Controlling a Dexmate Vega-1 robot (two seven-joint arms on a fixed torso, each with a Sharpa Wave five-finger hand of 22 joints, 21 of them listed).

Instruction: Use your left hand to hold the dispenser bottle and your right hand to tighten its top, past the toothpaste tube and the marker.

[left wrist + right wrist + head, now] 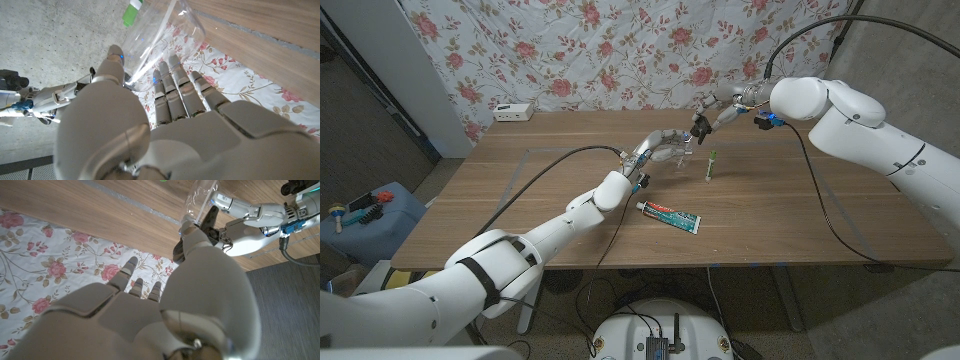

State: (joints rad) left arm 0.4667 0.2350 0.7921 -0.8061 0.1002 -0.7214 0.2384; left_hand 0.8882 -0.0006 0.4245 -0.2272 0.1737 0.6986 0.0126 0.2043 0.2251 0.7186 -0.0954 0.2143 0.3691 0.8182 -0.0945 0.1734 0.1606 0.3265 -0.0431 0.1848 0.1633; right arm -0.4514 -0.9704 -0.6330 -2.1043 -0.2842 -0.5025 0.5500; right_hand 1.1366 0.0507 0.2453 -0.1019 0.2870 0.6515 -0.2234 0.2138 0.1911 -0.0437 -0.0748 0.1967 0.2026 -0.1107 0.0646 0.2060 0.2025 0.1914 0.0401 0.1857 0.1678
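Meanwhile left hand (655,148) fingers grip dispenser bottle (677,150); right hand (710,113) fingers pinch top; no writing legible.

Obstacles near both hands
Just beside right hand (703,124), toward robot: upright marker (711,166). Nearer the robot than left hand (657,147): toothpaste tube (670,215), lying flat; bare table (770,200) well apart on the right.

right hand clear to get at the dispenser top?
Probably yes: the right hand is already at the top of the dispenser bottle, which the left hand holds; nothing lies between them.
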